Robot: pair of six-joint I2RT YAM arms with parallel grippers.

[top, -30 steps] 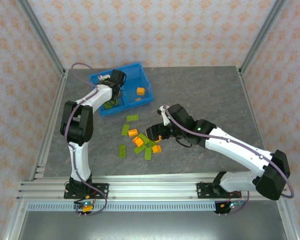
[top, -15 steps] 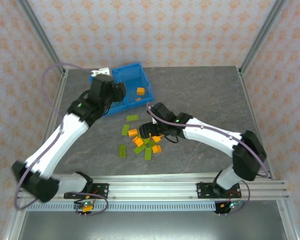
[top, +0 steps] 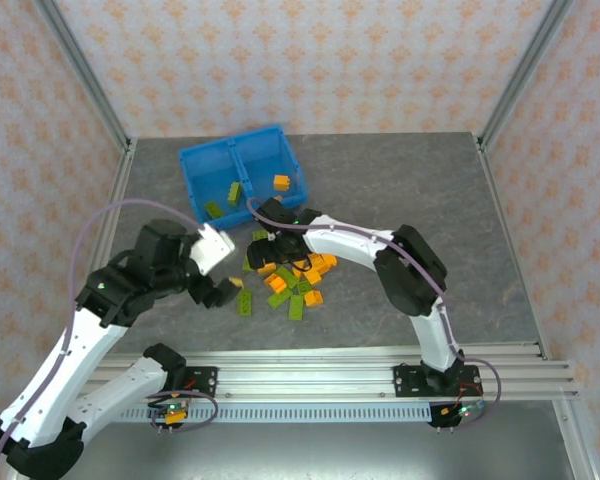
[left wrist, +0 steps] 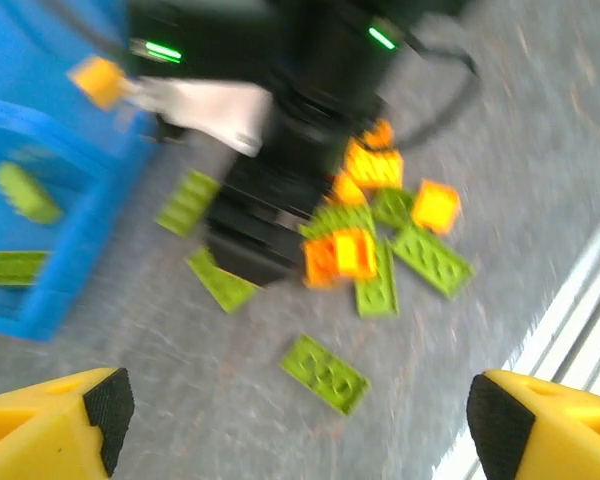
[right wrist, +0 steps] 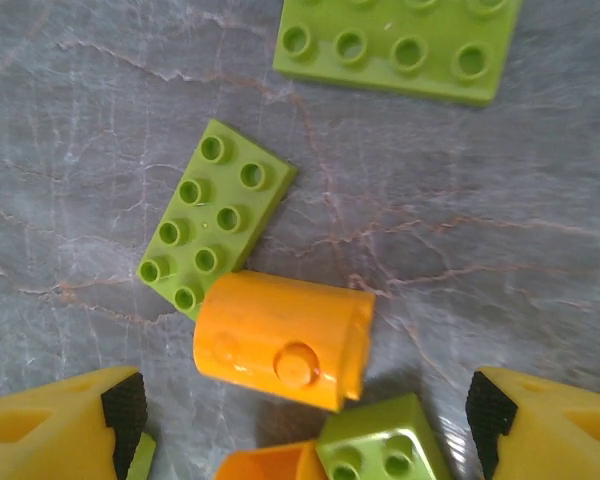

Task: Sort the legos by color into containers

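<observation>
Right, top camera first: the blue bin (top: 292, 160) sits far-left on the desk (top: 400, 190), with green legos in its left compartment (top: 208, 175) and two orange ones in the right compartment (top: 265, 160). The loose legos (top: 295, 285) lie in a heap mid-desk. The right claw (top: 268, 252) hangs low on the heap's far-left edge, bricks directly under it. The left claw (top: 230, 290) hovers just left of the heap, beside a lone green plate (top: 245, 301), well apart from the bin.

Over to the left wrist, a blurred shot: both yellow fingertips (left wrist: 50, 420) sit at the bottom corners, the claw spread wide with nothing in it. The green plate (left wrist: 325, 372) lies on the desk just ahead, between them. Beyond it is the heap (left wrist: 380, 230), with the right arm (left wrist: 320, 60) planted on it, and the bin (left wrist: 40, 290) is off to the left.

Right wrist now: fingertips (right wrist: 60, 430) wide apart again, gripping nothing. A rounded orange brick (right wrist: 280, 340) lies between them, a touch ahead, with a green eight-stud brick (right wrist: 215, 215) touching its far-left corner.

And the change: a second ago the left claw was over the bin's left compartment; it has pulled back to the near side. The right claw was on the heap's right side and has crossed to its left.
</observation>
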